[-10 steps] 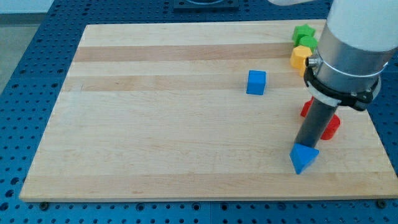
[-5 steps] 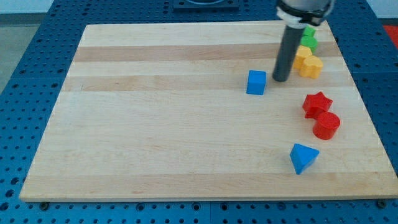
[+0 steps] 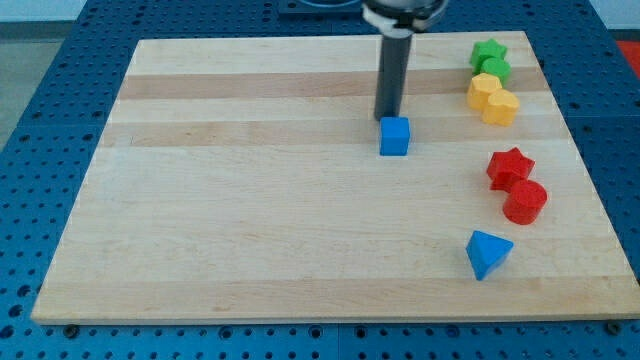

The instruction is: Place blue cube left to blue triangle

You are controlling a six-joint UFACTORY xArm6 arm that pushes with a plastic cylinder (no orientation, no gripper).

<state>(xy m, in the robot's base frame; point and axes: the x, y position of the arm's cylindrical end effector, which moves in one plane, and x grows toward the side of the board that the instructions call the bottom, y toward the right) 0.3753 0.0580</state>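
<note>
The rod's upper part is cut off at the view's top; my tip (image 3: 387, 117) sits against the top edge of the blue cube (image 3: 395, 136), though contact is hard to confirm. The blue triangle (image 3: 487, 253) lies well below-right of it. Red star (image 3: 509, 166), red cylinder (image 3: 526, 202), two yellow blocks (image 3: 493, 97) and two green blocks (image 3: 490, 58) stand to its right on the wooden board (image 3: 240, 200).

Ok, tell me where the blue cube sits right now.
The blue cube sits right of the board's centre, just on the near side of my tip, with the blue triangle farther toward the view's bottom right.
</note>
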